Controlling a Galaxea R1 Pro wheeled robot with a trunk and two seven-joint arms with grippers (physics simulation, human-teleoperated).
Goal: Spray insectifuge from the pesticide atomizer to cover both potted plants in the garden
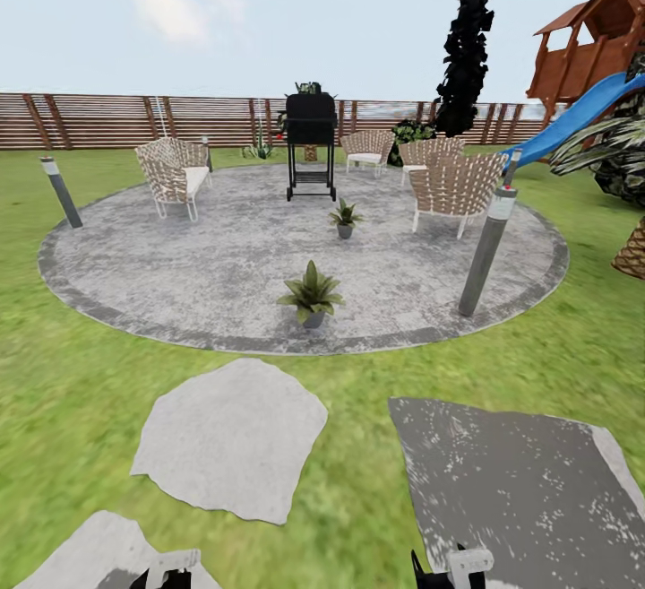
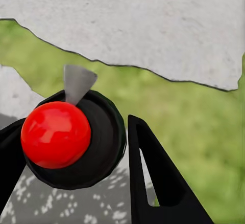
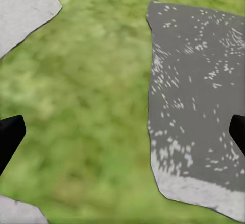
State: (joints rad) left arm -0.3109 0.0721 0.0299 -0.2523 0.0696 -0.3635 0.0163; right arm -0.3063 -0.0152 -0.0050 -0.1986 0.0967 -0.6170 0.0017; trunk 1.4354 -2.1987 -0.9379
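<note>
atomizer (image 2: 69, 142) between left jaws, right jaws apart

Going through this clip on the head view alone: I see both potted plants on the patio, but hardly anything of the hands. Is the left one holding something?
Observer: Yes. In the left wrist view, what looks like the sprayer, seen end-on as a round black body with a red ball and a grey spout, sits between the jaws of the left gripper, touching both.
Operator: And the right hand?
Observer: The right gripper has its jaws wide apart with nothing between them. Beyond it lie grass and a dark grey stepping stone.
</note>
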